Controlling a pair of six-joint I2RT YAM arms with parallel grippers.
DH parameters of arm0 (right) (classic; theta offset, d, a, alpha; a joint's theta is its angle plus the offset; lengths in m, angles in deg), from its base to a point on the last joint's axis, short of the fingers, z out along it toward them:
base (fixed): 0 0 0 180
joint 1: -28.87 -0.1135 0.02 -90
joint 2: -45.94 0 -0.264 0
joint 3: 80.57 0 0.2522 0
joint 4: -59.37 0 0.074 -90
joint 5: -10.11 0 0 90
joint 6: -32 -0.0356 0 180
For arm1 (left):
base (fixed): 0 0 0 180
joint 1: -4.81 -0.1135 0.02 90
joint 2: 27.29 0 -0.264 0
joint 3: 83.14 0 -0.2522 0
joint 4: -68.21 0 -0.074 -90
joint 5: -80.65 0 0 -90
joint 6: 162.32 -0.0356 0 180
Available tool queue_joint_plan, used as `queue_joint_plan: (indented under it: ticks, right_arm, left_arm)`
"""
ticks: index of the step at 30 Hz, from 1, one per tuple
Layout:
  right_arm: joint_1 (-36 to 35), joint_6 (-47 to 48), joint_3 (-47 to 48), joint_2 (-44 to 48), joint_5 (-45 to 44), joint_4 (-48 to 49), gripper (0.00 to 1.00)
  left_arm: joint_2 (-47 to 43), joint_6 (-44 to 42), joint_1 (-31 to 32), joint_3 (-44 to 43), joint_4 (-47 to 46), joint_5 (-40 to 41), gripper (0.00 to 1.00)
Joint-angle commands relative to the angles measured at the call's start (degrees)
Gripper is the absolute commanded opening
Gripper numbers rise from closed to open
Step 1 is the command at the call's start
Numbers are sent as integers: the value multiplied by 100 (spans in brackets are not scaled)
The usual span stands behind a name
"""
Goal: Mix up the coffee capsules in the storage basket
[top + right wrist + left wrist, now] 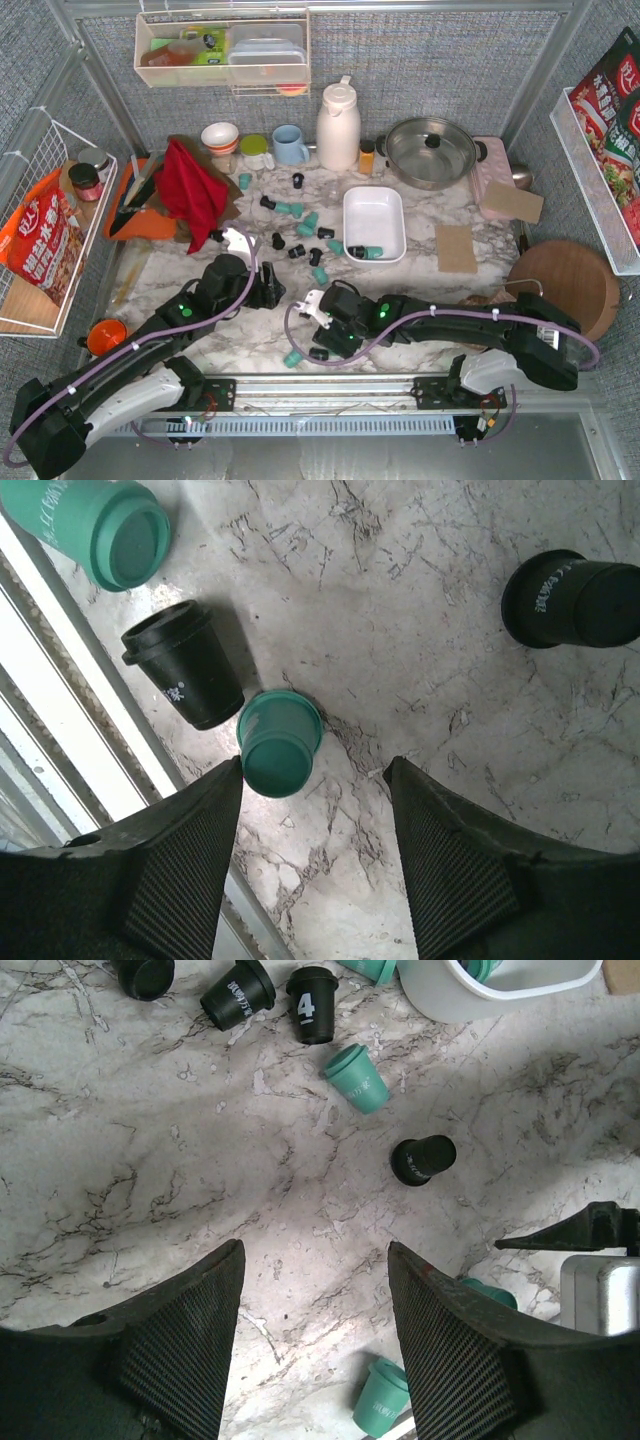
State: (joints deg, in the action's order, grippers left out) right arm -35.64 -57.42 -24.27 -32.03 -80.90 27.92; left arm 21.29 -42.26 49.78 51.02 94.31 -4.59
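Right pincer [315, 770] spread, empty, low over the desk [430, 630]. Teal capsule [280, 742] in the left half of its gap, narrow end toward the lens. Left pincer [315, 1250] spread too, farther off. Basket [375, 215] mid-frame in the top view, other capsules [278, 240] scattered left of it.

I get bright, even overhead light in the top view; shadows on the marble table [410, 285] are soft, and the steel pan [432, 150] at one o'clock glints mildly. Straight edges bow toward the corners. My left wrist camera shows a pale hot patch mid-frame, with the left gripper [315, 1250] soft at six o'clock. On the right wrist the rail [90, 770] at nine o'clock blows out white; the coffee capsules [280, 742] are sharp.
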Motion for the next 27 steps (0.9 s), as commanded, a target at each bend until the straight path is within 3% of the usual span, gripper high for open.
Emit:
queue_joint_plan:
  ticks: [1, 8, 18, 27]
  right_arm:
    - [-17, 19, 82, -110, 52, 182, 64]
    - [-26, 21, 117, -261, 159, 306, 58]
    - [-26, 63, 184, -373, 232, 168, 35]
    - [-5, 118, 219, -274, 123, 105, 21]
  left_arm:
    - [-2, 9, 3, -1, 16, 21, 68]
    - [15, 18, 3, 8, -3, 25, 68]
    - [20, 12, 3, 8, -12, 28, 68]
    - [4, 1, 4, 11, -21, 49, 68]
